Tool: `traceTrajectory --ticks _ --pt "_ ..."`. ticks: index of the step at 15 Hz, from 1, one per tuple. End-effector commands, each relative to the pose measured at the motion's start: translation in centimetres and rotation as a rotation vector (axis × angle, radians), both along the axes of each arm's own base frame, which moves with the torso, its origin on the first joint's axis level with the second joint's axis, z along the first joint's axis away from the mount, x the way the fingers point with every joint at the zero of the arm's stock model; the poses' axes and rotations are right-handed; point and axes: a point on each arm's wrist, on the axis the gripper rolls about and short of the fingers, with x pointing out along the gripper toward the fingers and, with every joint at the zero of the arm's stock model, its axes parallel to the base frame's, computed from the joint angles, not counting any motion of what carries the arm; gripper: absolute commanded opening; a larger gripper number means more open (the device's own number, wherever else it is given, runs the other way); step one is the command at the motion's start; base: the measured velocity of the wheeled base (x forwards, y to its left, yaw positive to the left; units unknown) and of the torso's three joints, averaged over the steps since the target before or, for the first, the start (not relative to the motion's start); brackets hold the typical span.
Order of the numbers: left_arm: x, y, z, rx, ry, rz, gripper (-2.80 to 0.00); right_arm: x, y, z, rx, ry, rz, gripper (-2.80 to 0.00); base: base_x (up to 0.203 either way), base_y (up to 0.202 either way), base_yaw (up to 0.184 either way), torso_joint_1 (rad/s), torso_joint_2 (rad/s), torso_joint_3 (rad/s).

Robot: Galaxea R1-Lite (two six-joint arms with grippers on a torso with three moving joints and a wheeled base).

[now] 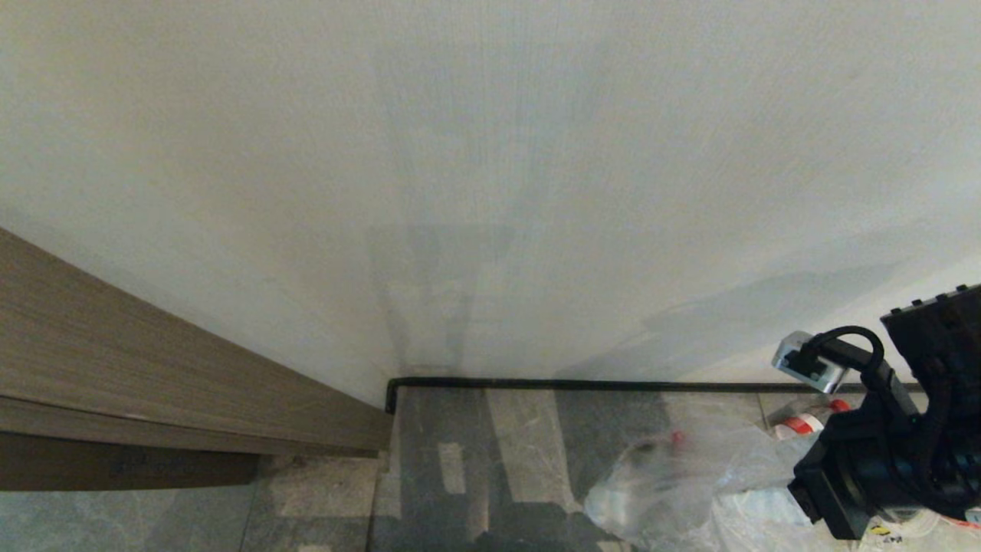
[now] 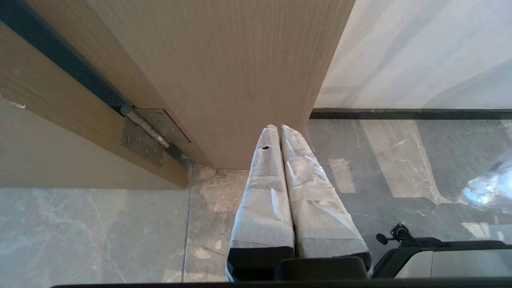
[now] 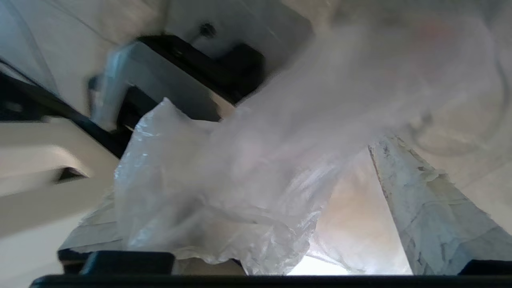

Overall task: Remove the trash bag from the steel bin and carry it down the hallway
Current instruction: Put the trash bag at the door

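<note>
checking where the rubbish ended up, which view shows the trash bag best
The head view: the trash bag hangs from the right gripper above the grey floor tiles by the wall, red and white rubbish visible inside. The right wrist view shows only crumpled plastic draped between the right tool's open fingers. The left wrist view catches just a shiny blur at its edge.

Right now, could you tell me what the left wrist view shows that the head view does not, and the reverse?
Only the left wrist view shows the door hinge and the left gripper, its fingers pressed together. Only the head view shows the right arm with the trash bag hanging from its gripper. Both show the grey marbled hallway tiles, pale wall, dark skirting and wooden door.
</note>
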Motion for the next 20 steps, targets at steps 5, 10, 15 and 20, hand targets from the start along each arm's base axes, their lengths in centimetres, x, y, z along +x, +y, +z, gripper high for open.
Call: traceTrajectory --ticks 5,10,15,20 --pt "0.0 0.0 0.0 0.0 -0.001 0.001 -2.8 1.1 1.0 1.6 0.002 -0.077 -0.1 0.0 0.0 0.0 0.0 0.0 0.0 0.0" --pt "0.0 0.0 0.0 0.0 -0.001 0.0 -2.8 1.5 1.2 0.8 0.009 -0.001 -0.258 0.0 0.0 0.0 0.0 0.0 0.0 0.0" --pt "0.0 0.0 0.0 0.0 0.0 0.001 -2.8 1.6 2.3 1.8 -0.004 -0.039 -0.281 0.0 0.0 0.0 0.0 0.0 0.0 0.0" --pt "0.0 0.0 0.0 0.0 0.0 0.0 -2.8 2.4 2.7 3.2 0.047 -0.022 -0.406 0.0 0.0 0.0 0.0 0.0 0.0 0.0"
